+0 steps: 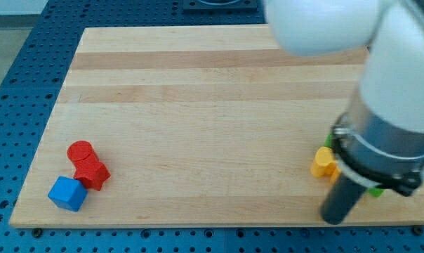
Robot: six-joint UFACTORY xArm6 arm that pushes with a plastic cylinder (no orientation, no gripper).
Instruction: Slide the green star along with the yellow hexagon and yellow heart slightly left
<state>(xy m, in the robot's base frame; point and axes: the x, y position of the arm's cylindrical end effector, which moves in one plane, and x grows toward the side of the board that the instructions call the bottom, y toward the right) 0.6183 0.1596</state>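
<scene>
Quick count from where I'm standing: six or so blocks showing on the board. Over on the near left there's a little cluster of three: a red cylinder (79, 151), a chunkier red block (93, 172) touching it just nearer, shape hard to call, and a blue cube (67, 193) tucked against that on its left.

Near right is where the task stuff sits. One yellow block (324, 162) peeks out, lumpy, could be the heart or the hexagon, I can't tell which, and part of the second yellow one shows just right of it and nearer. Slivers of green (375, 191) poke out around the arm, one at the far side and one at the near side, presumably the green star, mostly hidden.

The arm (387, 133) is a fat white and grey thing, blurry, covering that corner. No pincer on it, just a dark rod, so nothing to open or close. The rod's tip (333, 218) sits near the board's near edge, just nearer than the yellow blocks and left of the green sliver.

Blocks look like smooth painted pieces. Board (198, 105) is pale wood with lengthwise grain stripes, lying on a blue perforated table (15, 70).
</scene>
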